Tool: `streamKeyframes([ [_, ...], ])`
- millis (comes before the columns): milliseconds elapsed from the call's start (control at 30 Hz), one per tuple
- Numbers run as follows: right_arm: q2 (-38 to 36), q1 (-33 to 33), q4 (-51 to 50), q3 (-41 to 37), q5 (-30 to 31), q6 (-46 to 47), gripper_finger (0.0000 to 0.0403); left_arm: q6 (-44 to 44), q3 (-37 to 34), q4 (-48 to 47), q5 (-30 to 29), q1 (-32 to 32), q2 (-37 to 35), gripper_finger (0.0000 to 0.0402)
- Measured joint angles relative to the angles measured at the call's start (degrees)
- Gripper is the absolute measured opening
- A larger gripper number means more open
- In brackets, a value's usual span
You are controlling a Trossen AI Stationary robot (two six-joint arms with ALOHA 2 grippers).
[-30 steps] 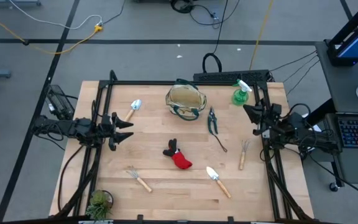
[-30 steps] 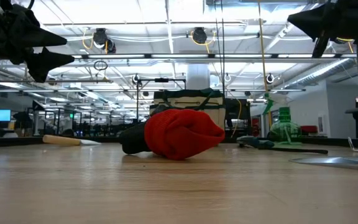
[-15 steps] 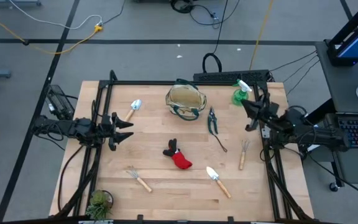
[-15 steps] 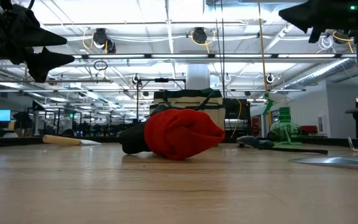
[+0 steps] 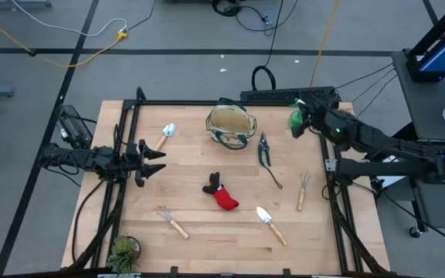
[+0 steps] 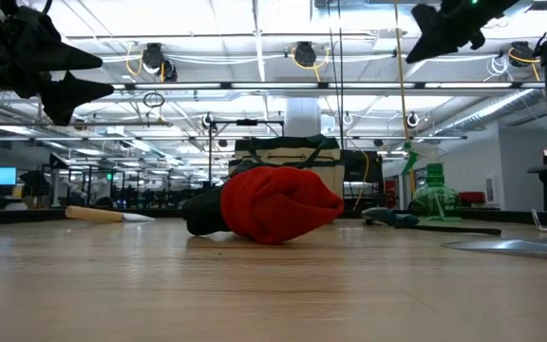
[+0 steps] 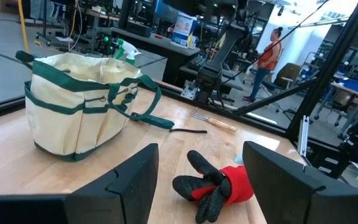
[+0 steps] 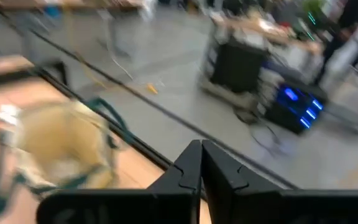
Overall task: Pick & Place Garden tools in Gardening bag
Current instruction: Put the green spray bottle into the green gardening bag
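The tan gardening bag (image 5: 231,126) with green trim stands on its base at the far middle of the table. Around it lie a trowel (image 5: 165,135), black shears (image 5: 264,150), a red-and-black glove (image 5: 221,193), a fork (image 5: 173,222), a second trowel (image 5: 271,225) and a small rake (image 5: 302,191). The green spray bottle (image 5: 293,120) stands at the far right, partly under my right gripper (image 5: 300,108). That gripper is shut, empty and high above the table (image 6: 424,38). My left gripper (image 5: 154,161) waits open at the left edge, pointing level toward the glove (image 7: 219,183).
A small potted plant (image 5: 123,251) stands at the near left corner. Black frame rails (image 5: 130,147) run along both table sides and the far edge. A dark power strip (image 5: 288,95) lies behind the far edge. A person (image 7: 267,59) stands in the room beyond.
My right gripper has swung from the table's right edge toward the far edge, coming over the spray bottle. It has rolled and tipped as it went, and has stayed shut. The tools and the bag have not moved.
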Motion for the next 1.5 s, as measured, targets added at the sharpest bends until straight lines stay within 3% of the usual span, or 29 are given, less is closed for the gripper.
streamKeyframes([
  [300,9.13,-14.71,-6.22,2.92,-1.23,2.43,0.0048,1.45,-0.01,-0.02,0.00,0.00,0.00,0.0241],
  [533,14.02,-22.90,-10.06,2.92,-8.25,3.08,0.0115,1.44,-0.01,-0.04,0.00,0.02,0.00,0.0241],
  [700,15.20,-25.19,-14.09,2.92,-8.68,3.08,0.0171,1.43,0.00,-0.04,0.00,0.00,0.00,0.0241],
  [1033,15.22,-29.25,-15.25,2.92,-20.33,1.65,0.0261,1.85,0.00,-0.04,-0.02,0.00,0.00,0.0241],
  [1267,15.95,-31.89,-14.63,2.92,-21.84,-1.76,0.0296,4.71,0.00,-0.09,-3.23,0.01,0.00,0.0241],
  [1500,20.12,-34.00,-13.94,2.90,-24.74,-3.78,0.0302,4.84,-0.02,-0.07,-5.55,0.02,0.00,0.0241],
])
